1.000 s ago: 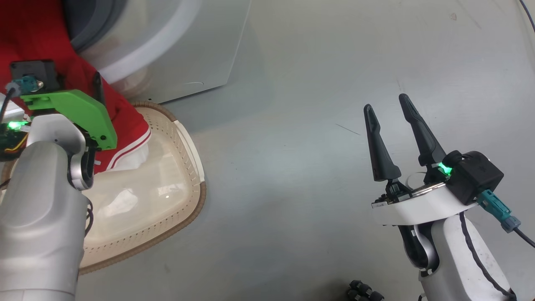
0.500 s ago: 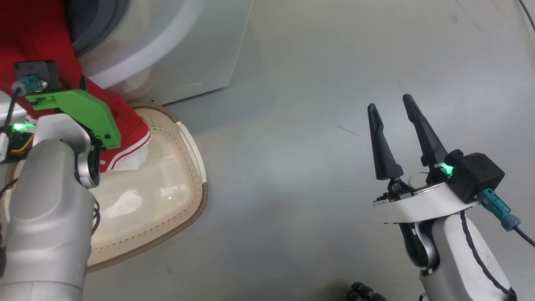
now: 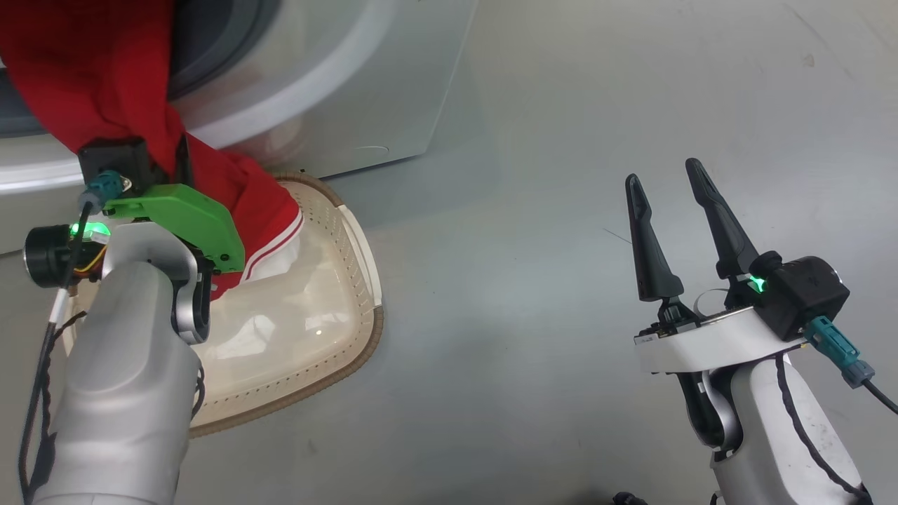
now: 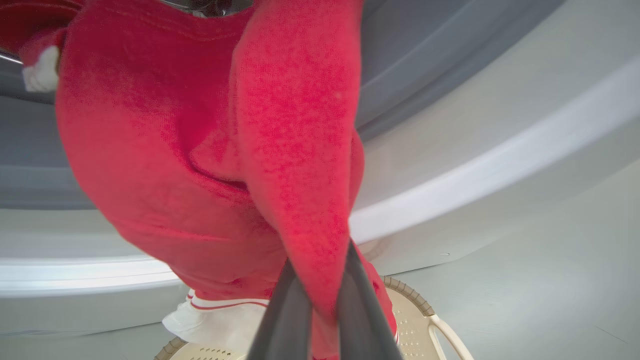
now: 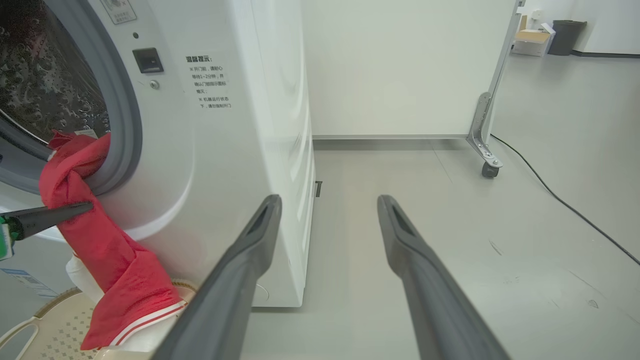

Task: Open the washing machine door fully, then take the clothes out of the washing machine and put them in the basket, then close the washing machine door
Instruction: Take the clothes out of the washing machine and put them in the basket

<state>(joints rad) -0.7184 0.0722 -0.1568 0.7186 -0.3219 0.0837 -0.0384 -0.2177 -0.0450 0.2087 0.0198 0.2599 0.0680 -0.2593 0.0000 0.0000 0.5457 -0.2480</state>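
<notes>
Pinching the clothes (image 4: 200, 150) with left gripper (image 4: 320, 255) at a bunched fold; soft, light, probably stretchy; holding nothing in the wide-spread right gripper (image 3: 663, 172).

The fingers (image 5: 235, 280) of the right gripper (image 5: 328, 202) are being held wide apart above the grey floor (image 5: 450, 250). To their left, the white washing machine (image 5: 225, 150) is being shown with its opening uncovered. Red clothes (image 5: 100, 250) are being hung over the grey gasket (image 5: 122, 110) and down into the basket (image 5: 50, 325). One dark finger of the left gripper (image 5: 85, 206) is being pressed against the cloth. A black cable (image 5: 570, 209) is being trailed across the floor.
</notes>
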